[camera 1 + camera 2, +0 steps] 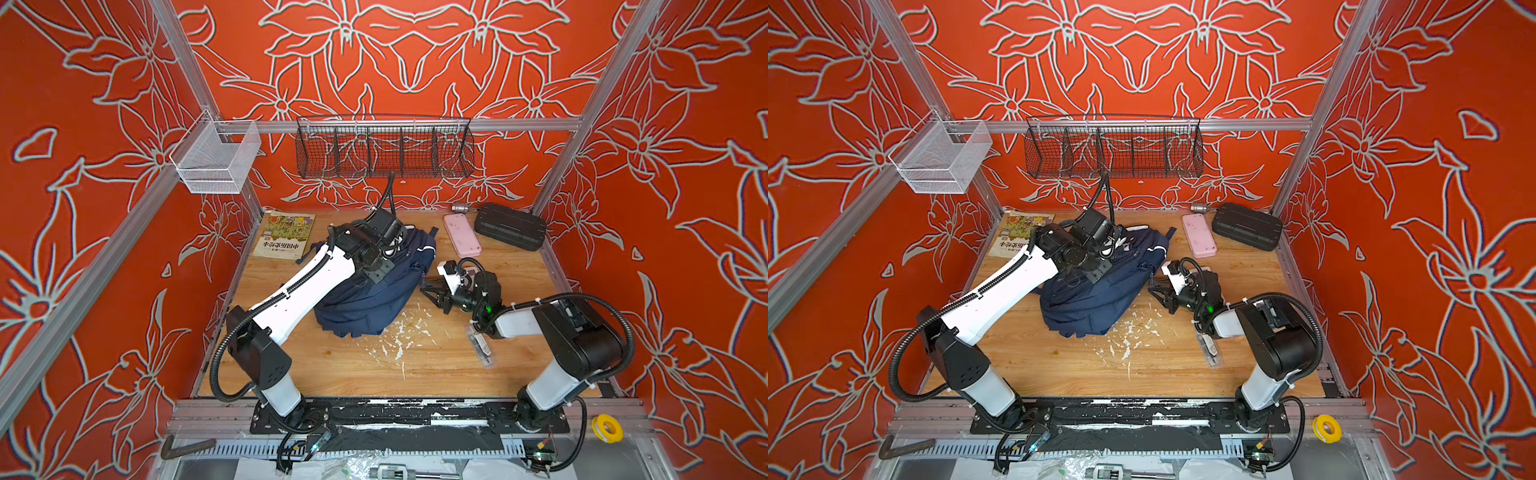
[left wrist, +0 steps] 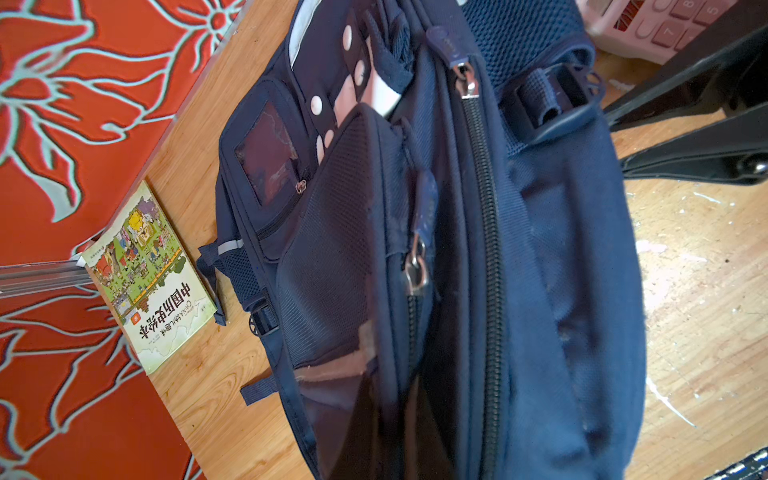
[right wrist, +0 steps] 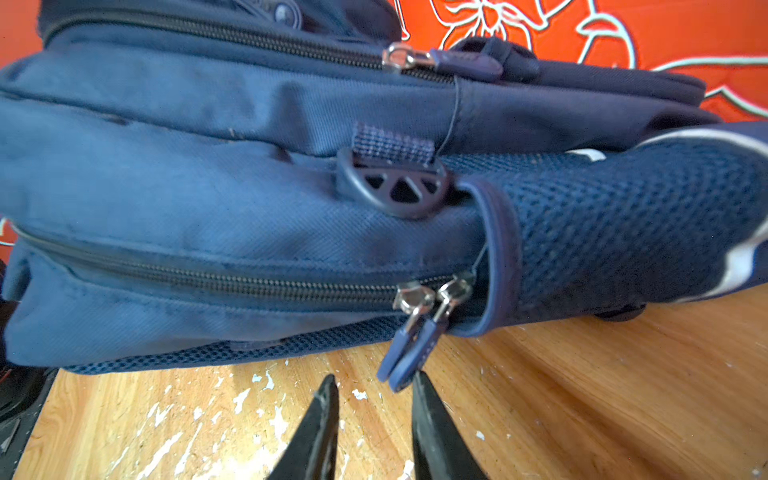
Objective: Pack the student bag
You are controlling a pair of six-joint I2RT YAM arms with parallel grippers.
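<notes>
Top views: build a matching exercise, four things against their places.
Things:
1. student bag
2. picture book
3. black ribbed case
4. yellow tape roll

Places:
A. back right corner of the table
B. on the metal frame in front, off the wood
C. middle of the table
D. back left corner of the table

Pairs: 1-C, 2-D, 3-A, 4-B.

left gripper [image 1: 376, 272]: fingertips hidden under its own wrist in both top views
student bag [image 2: 561, 249]: one end cut off by the left wrist view's edge
clear case [image 1: 484, 353]: partly under the right forearm [image 1: 519, 322], contents too small to tell
pink calculator [image 2: 656, 25]: mostly cut off in the left wrist view
silvery object [image 1: 459, 207]: too small to identify
</notes>
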